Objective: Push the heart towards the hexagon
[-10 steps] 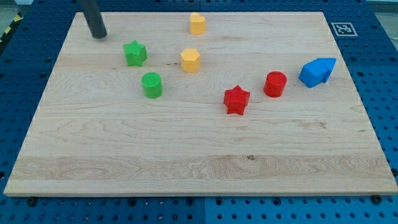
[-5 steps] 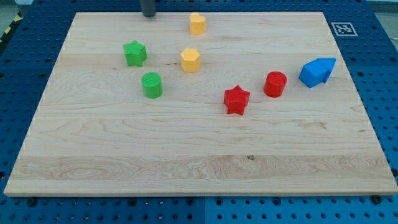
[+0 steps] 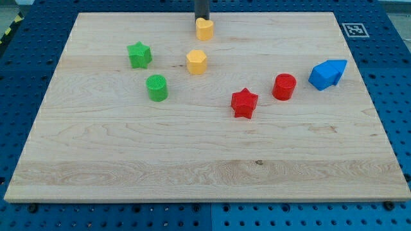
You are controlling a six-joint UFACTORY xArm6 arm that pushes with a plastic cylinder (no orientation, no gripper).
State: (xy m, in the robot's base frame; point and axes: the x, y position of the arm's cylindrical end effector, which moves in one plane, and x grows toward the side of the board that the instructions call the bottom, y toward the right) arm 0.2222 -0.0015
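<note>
Where my tip (image 3: 202,20) meets yellow heart (image 3: 204,29), wooden board (image 3: 192,154) (blue pegboard (image 3: 392,77) around)

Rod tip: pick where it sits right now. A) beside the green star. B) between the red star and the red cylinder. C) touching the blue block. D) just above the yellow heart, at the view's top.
D: my tip sits at the top edge of the yellow heart, on the side away from the yellow hexagon, far from the other blocks.
</note>
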